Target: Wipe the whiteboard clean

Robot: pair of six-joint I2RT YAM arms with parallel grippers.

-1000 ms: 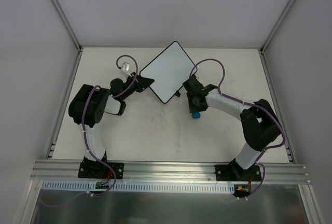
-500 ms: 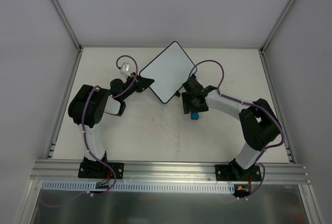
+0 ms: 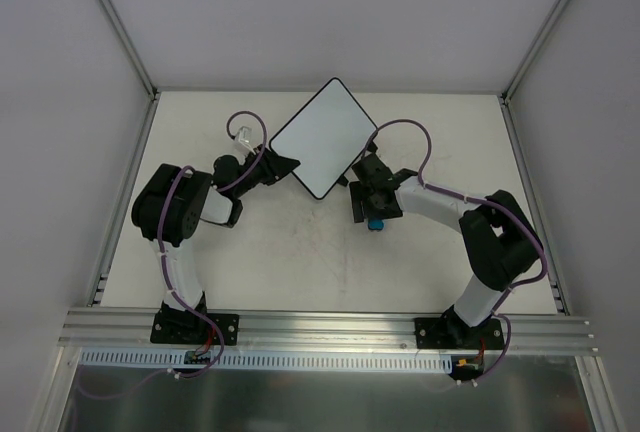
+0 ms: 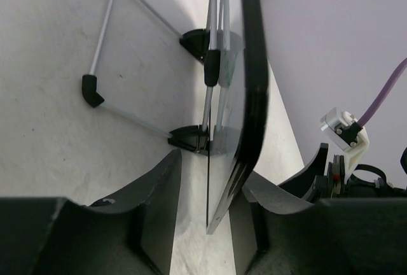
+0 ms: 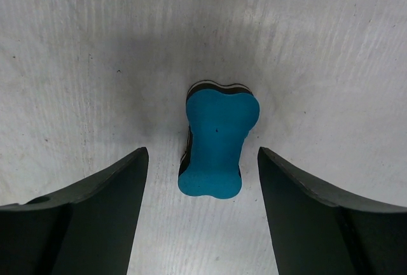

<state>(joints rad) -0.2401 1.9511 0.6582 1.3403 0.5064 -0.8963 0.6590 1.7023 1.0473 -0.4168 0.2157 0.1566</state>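
The whiteboard sits at the far middle of the counter, turned cornerwise and resting on its wire stand. From above I can make out no marker line on its face. The left fingers are partly open with the board's left edge between them. A gap shows on one side, so they do not clamp it. The right fingers are wide open over the blue eraser, which lies free on the counter near the board's right side and touches neither finger.

The risks, as I judge them: if the left arm draws away crookedly, a finger can catch the frame and drag or tip the board, because only the light stand carries it. If the right arm swings low, a finger can knock the eraser against the board
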